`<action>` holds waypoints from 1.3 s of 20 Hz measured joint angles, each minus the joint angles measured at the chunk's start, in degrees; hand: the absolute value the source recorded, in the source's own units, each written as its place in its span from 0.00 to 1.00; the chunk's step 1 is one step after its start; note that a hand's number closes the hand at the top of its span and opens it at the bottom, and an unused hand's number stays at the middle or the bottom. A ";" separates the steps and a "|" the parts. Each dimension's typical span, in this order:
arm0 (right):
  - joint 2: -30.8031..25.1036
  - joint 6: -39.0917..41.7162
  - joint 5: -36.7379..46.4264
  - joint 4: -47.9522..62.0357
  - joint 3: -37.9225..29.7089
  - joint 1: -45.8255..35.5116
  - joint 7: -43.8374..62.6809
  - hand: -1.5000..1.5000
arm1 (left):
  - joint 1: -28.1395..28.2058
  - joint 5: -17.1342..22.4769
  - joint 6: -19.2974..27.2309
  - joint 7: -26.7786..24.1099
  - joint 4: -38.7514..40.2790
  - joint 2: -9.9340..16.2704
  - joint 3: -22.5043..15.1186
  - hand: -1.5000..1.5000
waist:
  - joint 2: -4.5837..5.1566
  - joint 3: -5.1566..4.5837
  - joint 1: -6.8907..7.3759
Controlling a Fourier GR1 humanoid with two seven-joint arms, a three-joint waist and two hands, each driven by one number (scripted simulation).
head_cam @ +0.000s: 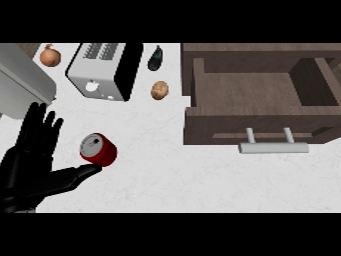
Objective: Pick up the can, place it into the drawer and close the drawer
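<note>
A red can (99,149) with a silver top stands on the white counter (173,175), left of centre. My left hand (27,167) comes in at the lower left with its fingers straight and pointing up, just left of the can. The thumb reaches right, and its tip lies against the can's lower edge; the fingers stay apart from the can. The hand is open and holds nothing. The brown wooden drawer (202,90) stands pulled open at the upper right, nothing inside it, with its silver handle (273,147) facing me. My right hand does not show.
A silver and black toaster (103,72) stands behind the can. An onion (50,55), a dark eggplant (156,58) and a potato (160,90) lie near it. A grey slab (10,80) fills the upper left.
</note>
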 measured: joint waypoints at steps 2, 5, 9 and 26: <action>0.25 0.77 -0.20 -0.04 -0.61 0.06 0.24 0.00 | 0.37 -0.25 1.12 -3.42 3.25 -0.09 -1.50 0.00 | 0.00 -0.01 0.00; 1.15 2.30 -0.39 -0.41 -1.55 0.65 0.23 0.00 | -0.69 -0.22 1.19 -6.83 8.00 -0.11 -1.08 0.00 | 0.00 -0.01 -0.03; 2.74 3.41 0.34 -0.49 -1.97 0.63 0.05 0.00 | 0.49 1.40 -0.22 -11.66 12.99 0.20 0.72 0.00 | 0.00 0.01 0.05; 3.15 7.81 -2.50 0.16 -7.40 -0.93 2.23 0.00 | 1.19 4.88 -2.70 -29.45 33.08 0.82 5.80 0.00 | -0.01 0.00 0.07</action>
